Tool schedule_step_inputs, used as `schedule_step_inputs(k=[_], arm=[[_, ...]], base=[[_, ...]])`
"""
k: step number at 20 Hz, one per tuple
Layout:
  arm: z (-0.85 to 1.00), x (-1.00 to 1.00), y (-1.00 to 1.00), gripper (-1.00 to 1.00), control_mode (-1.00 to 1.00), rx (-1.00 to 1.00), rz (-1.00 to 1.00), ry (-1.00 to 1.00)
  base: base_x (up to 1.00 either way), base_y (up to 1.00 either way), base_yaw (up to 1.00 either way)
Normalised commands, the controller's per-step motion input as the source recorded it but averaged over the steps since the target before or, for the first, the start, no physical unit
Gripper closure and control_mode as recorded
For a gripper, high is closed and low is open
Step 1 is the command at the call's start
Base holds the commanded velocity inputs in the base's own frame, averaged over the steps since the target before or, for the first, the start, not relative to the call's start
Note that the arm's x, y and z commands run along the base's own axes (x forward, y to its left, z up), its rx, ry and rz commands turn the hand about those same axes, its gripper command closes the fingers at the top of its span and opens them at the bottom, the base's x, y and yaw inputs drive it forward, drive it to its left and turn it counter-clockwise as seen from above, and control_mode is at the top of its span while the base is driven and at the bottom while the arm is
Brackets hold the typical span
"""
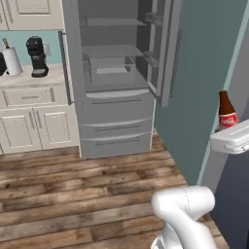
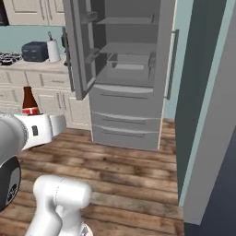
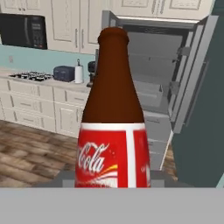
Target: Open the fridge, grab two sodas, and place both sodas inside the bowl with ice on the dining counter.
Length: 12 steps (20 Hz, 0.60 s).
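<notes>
Dark-brown soda (image 3: 113,113), red-labelled, upright: pinched low between the jaws of the gripper (image 3: 113,177), carried well apart from the fridge (image 1: 114,78), whose doors stand open. Step judged: transport to the bowl with ice. Required next: driving to the dining counter, bottle kept upright.

A home kitchen: an open grey fridge (image 1: 116,78) stands beside cream cabinets (image 1: 39,124), with a coffee maker (image 1: 36,57) and paper towel roll (image 1: 11,61) on the left counter, a microwave (image 3: 24,30) farther left, and wood plank floor (image 1: 82,194).
</notes>
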Motion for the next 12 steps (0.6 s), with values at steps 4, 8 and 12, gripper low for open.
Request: schedule_step_inputs(k=[4, 8, 12], arm=[[0.0, 0.0, 0.0, 1.0, 1.0, 0.0, 0.0, 0.0], [0.0, 0.0, 0.0, 1.0, 1.0, 0.0, 0.0, 0.0], [0.0, 0.0, 0.0, 1.0, 1.0, 0.0, 0.0, 0.0]], base=[[-1.0, 0.0, 0.0], [-1.0, 0.0, 0.0], [-1.0, 0.23, 0.0]])
